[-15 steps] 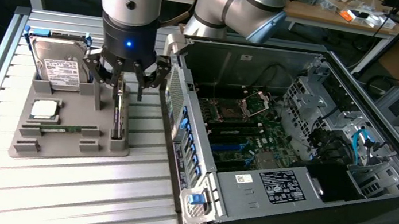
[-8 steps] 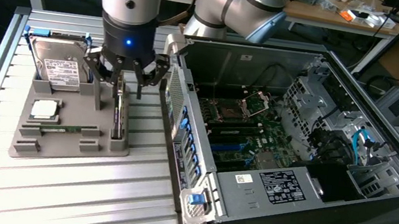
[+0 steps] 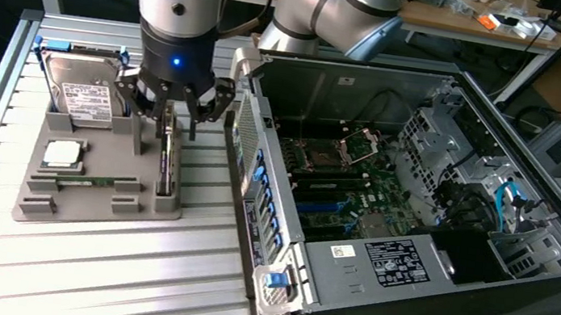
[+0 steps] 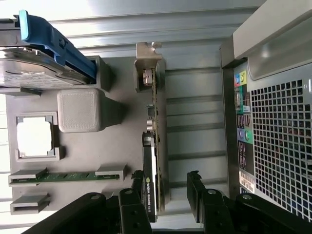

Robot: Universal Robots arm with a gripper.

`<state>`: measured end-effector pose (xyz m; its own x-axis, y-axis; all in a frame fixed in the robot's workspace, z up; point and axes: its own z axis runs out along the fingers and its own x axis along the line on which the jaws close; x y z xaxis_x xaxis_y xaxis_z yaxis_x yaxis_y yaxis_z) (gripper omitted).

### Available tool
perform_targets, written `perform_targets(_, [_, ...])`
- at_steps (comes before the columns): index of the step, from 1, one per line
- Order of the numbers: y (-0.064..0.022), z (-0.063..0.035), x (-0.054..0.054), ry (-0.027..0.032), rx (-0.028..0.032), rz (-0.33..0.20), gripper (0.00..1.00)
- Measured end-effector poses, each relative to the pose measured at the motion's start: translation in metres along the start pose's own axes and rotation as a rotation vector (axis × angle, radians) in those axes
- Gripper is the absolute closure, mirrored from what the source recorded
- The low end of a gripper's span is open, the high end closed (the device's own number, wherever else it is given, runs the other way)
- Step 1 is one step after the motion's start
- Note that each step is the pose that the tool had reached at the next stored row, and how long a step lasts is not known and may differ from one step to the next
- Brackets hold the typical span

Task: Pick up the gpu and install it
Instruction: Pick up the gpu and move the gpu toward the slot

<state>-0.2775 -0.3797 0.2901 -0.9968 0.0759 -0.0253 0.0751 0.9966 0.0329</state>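
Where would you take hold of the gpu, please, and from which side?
Across its two flat faces at the upper long edge, coming straight down from above. The gpu stands on edge in a slot of the holder, so its top edge is exposed; the bracket sits at one end.

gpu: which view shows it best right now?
Wrist view: the gpu stands on edge in the gray holder, visible from bracket to cooler, between the open hand's fingers. In the exterior view the gpu is a thin dark strip, one end behind the hand.
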Motion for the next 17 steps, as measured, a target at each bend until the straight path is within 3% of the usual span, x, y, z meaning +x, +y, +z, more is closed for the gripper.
perform_targets(17, [0.0005, 0.0116, 0.0, 0.0, 0.0007, 0.0, 0.52])
